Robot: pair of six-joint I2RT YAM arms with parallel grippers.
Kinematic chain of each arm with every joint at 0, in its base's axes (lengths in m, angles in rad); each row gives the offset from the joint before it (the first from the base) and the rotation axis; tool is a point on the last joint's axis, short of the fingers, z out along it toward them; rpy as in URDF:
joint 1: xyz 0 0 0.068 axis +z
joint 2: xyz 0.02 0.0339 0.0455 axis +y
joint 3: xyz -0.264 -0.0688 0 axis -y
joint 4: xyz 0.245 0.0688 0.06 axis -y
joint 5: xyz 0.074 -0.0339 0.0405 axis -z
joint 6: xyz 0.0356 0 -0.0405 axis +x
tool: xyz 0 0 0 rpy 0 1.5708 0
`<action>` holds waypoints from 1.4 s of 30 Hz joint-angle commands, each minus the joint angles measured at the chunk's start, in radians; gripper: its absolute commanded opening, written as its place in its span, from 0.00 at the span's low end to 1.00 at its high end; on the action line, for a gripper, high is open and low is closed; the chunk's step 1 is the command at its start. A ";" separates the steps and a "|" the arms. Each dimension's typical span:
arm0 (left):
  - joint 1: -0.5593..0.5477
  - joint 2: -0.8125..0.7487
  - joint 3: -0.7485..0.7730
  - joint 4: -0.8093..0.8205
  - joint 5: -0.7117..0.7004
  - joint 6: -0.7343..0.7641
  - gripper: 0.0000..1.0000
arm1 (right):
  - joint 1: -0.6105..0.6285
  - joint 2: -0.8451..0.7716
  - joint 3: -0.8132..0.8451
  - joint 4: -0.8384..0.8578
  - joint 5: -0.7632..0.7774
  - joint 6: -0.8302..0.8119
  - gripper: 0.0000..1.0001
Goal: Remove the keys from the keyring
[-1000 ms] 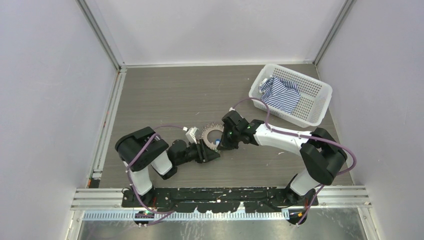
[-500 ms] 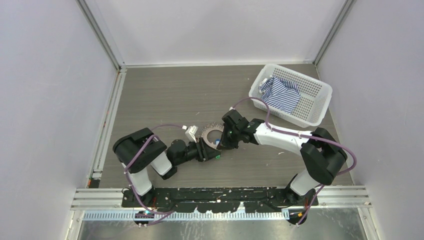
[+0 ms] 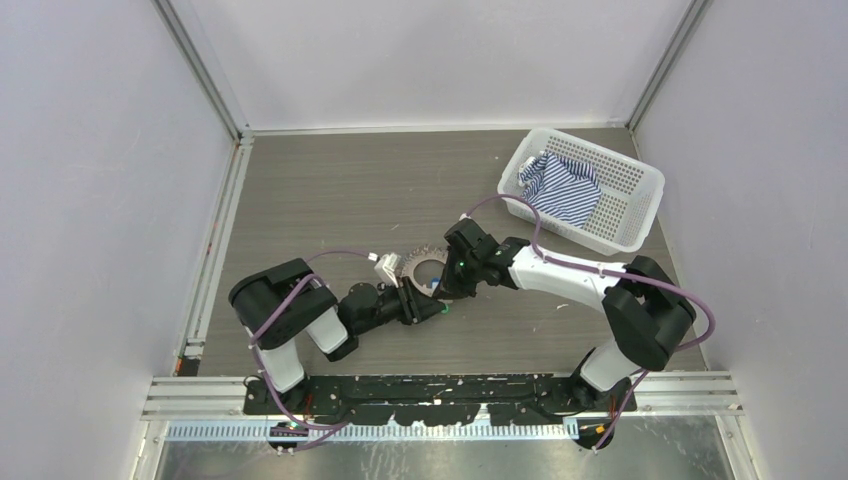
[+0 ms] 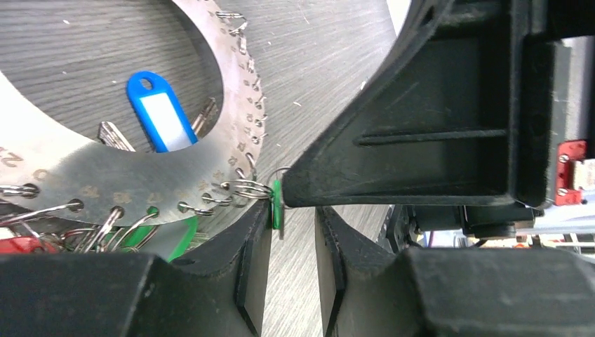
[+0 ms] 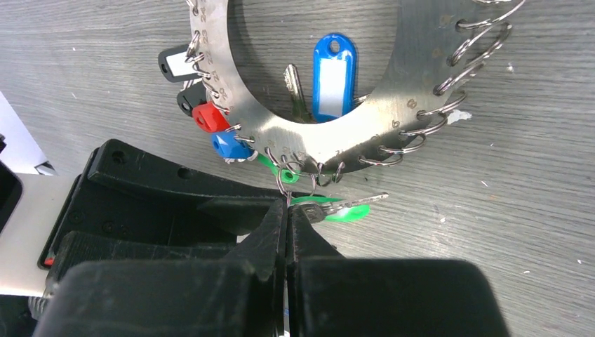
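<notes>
Keys (image 5: pixel 208 116) with black, red, blue and green heads are seen strung on small wire loops along the rim of the keyring (image 5: pixel 379 130), a flat steel disc with an open centre that is laid flat on the table (image 3: pixel 330 200) near its middle. In the right wrist view the black, red and blue heads are bunched at the disc's 8 to 7 o'clock. A blue tag (image 5: pixel 331 74) is lying inside the open centre, and a green tag (image 5: pixel 337 209) is hung at 6 o'clock.

The right gripper (image 5: pixel 286 210) is set at that same 6 o'clock point with its jaws pressed fully together. Their tips are met at a small wire loop (image 5: pixel 286 177), though whether the loop is actually pinched cannot be told. The left gripper (image 4: pixel 291 217) is positioned opposite, its jaws held partly apart. The green tag's edge is seen between them, just beside one finger (image 4: pixel 256 260), and is not clamped.

A white basket (image 3: pixel 640 215) holding a striped cloth (image 3: pixel 562 188) is placed at the disc's 2 o'clock, well apart.
</notes>
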 commanded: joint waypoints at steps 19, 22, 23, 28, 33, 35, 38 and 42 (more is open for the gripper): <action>-0.035 -0.021 -0.005 0.066 -0.148 0.009 0.29 | -0.003 -0.061 0.012 0.030 -0.008 0.030 0.01; -0.041 -0.026 -0.005 0.066 -0.154 0.006 0.29 | -0.003 -0.061 0.015 0.030 -0.008 0.032 0.01; -0.042 -0.023 -0.007 0.066 -0.158 0.004 0.29 | -0.003 -0.061 0.016 0.029 -0.008 0.033 0.01; -0.043 -0.020 -0.007 0.066 -0.166 -0.007 0.12 | -0.004 -0.065 0.009 0.032 -0.005 0.035 0.01; -0.043 -0.017 -0.033 0.066 -0.179 -0.042 0.01 | -0.003 -0.072 -0.012 0.042 0.014 0.034 0.01; -0.042 -0.015 -0.053 0.055 -0.151 -0.063 0.01 | -0.002 -0.076 -0.028 0.052 0.031 0.028 0.01; -0.024 -0.019 -0.037 -0.101 -0.020 -0.088 0.00 | 0.001 -0.083 -0.056 0.061 0.063 -0.001 0.01; -0.020 -0.070 0.013 -0.359 0.093 -0.083 0.01 | 0.017 -0.097 -0.082 0.068 0.101 -0.046 0.01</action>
